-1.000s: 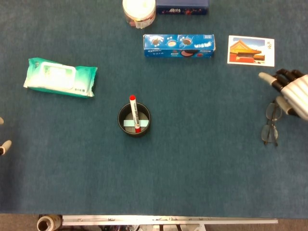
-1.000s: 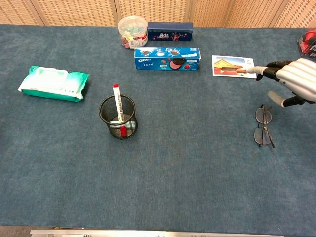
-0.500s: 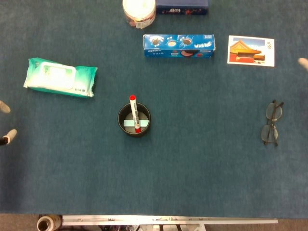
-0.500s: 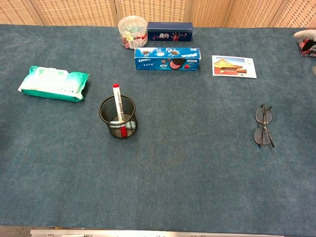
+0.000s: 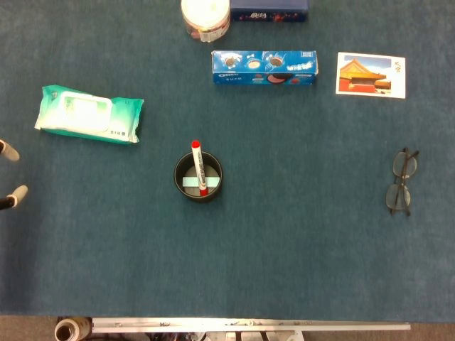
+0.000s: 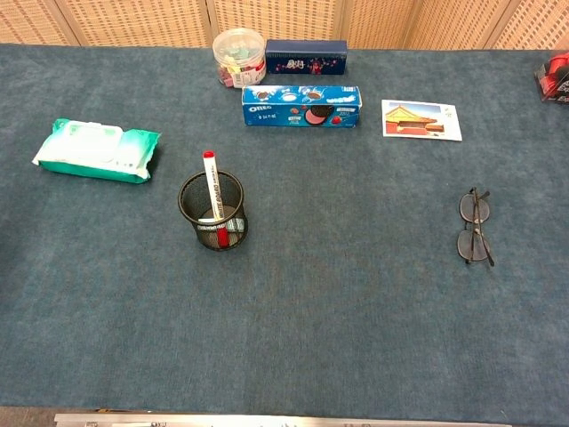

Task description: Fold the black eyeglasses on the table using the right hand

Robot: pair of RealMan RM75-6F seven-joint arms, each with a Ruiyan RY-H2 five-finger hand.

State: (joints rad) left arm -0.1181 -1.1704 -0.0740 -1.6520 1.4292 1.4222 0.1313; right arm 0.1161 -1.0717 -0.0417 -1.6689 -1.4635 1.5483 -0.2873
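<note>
The right hand has left view, state untellable; folded eyeglasses [image 5: 401,182] lie alone.

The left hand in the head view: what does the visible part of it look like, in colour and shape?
Very little shows. At the left edge of the head view, only two rounded fingertips of the left hand enter the picture. They are pale, off-white, with darker material behind them. No cables or markings can be made out. The right hand appears in neither view.

On the blue tabletop [image 6: 356,320]: wipes pack [image 6: 96,150] left, pen cup [image 6: 213,211] center, glasses [image 6: 475,227] right, cookie box [image 6: 302,106], postcard [image 6: 421,120], jar [image 6: 240,57] far.
</note>
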